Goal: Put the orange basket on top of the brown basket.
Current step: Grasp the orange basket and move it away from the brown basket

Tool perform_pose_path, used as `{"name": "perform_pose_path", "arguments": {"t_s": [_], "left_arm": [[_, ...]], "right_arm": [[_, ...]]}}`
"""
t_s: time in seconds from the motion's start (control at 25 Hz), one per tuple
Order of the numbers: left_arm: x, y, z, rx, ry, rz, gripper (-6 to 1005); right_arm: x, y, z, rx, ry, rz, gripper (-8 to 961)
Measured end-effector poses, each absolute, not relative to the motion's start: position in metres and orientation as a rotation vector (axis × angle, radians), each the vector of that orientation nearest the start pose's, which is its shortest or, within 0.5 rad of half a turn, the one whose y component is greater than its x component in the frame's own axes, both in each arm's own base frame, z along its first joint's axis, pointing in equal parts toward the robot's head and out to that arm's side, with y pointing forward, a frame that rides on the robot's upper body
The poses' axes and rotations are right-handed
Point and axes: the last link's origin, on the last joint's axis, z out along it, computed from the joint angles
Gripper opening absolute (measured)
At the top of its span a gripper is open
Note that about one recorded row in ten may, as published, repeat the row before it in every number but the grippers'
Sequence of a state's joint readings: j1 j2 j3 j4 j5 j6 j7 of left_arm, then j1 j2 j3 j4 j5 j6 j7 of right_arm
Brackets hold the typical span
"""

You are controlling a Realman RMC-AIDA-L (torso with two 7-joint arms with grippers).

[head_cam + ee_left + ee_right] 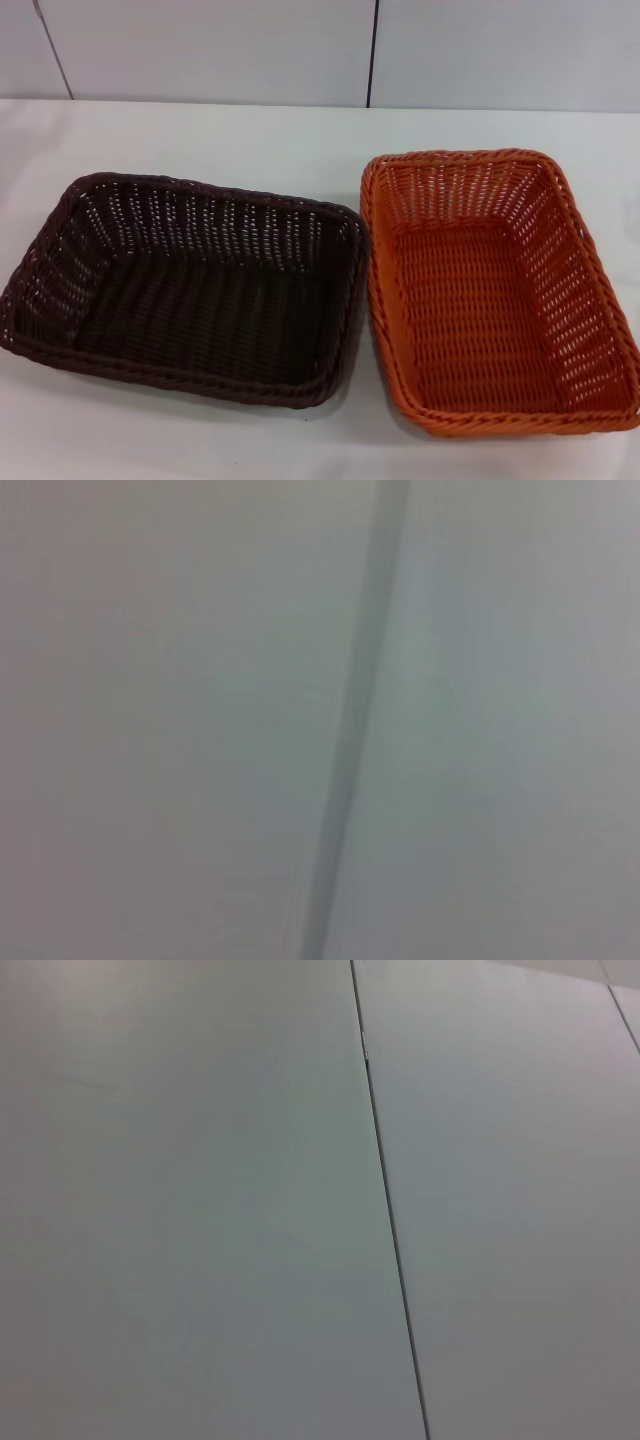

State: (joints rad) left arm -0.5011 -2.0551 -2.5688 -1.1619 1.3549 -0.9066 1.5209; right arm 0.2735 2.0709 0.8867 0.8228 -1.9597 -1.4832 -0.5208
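Note:
The orange basket (495, 290) sits upright and empty on the white table at the right in the head view. The brown basket (185, 285) sits upright and empty beside it at the left; their near rims almost touch around the middle. Neither gripper shows in any view. Both wrist views show only a pale panelled surface with a dark seam.
The white table (200, 135) runs back to a pale panelled wall (200, 50) with vertical seams. Bare table lies behind the baskets and along the front edge.

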Motion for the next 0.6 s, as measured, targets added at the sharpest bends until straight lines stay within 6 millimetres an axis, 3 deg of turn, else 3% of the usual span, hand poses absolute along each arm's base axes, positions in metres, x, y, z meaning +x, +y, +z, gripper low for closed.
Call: {"name": "perform_pose_path", "arguments": {"t_s": [0.04,0.08,0.2,0.24,0.32,0.6], "left_arm": [[-0.261,0.391,0.243,-1.385,-0.547,-1.166,752],[-0.278,0.383,0.243,-1.316,-0.553,-1.191,752],[-0.278,0.383,0.243,-1.316,-0.553,-1.191,752],[-0.302,0.366,0.242,-1.226,-0.523,-1.200,752],[-0.321,0.351,0.236,-1.171,-0.460,-1.142,752],[-0.355,0.329,0.223,-1.095,-0.415,-0.986,752]], "right_arm": [[0.235,0.315,0.044,-0.987,0.251,0.841,743],[0.235,0.316,0.044,-0.987,0.250,0.843,743],[0.234,0.318,0.044,-0.991,0.247,0.846,743],[0.233,0.319,0.044,-0.994,0.248,0.847,743],[0.231,0.321,0.043,-1.003,0.258,0.853,743],[0.214,0.346,0.038,-1.106,0.365,0.824,743]]}}
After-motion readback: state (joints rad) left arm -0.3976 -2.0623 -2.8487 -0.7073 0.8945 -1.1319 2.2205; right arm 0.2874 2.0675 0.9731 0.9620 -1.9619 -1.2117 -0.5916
